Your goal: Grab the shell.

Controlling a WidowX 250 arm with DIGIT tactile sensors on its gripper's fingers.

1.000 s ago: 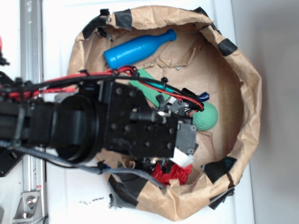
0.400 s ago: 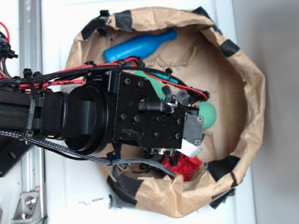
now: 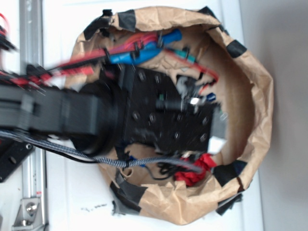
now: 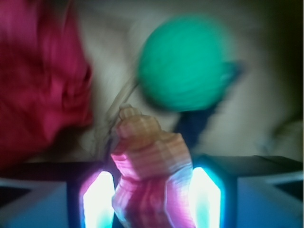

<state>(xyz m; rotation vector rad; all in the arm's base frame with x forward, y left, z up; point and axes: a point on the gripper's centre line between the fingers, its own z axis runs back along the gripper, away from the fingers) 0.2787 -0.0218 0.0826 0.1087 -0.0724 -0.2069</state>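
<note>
A wide nest of crumpled brown paper with black tape patches along its rim (image 3: 260, 82) sits on a white table (image 3: 62, 24) in the exterior view, and the blurred black robot arm (image 3: 57, 115) reaches into it from the left, trailing red and black cables. Inside the nest, going left to right, a glossy blue plastic bottle shape (image 3: 144, 50) lies near the upper rim, partly crossed by the cables, and a wad of red cloth (image 3: 195, 171) shows at the lower edge, just below the arm's black wrist block. Part of the rest of the floor of the nest is hidden under the arm.

The wrist view is soft with blur. At the left the red cloth (image 4: 40, 80) fills the upper corner. In the middle, the long ridged spiral seashell, tan and orange-brown (image 4: 149, 156), stands with its narrow end up between the two glowing pads (image 4: 97, 199) of the gripper (image 4: 151, 202). The jaws are drawn in close on either side of the shell, both pads against its sides, pinching it. Above and to the right a round green ball (image 4: 183, 66) lies on the paper, near the shell's tip but apart from it.
</note>
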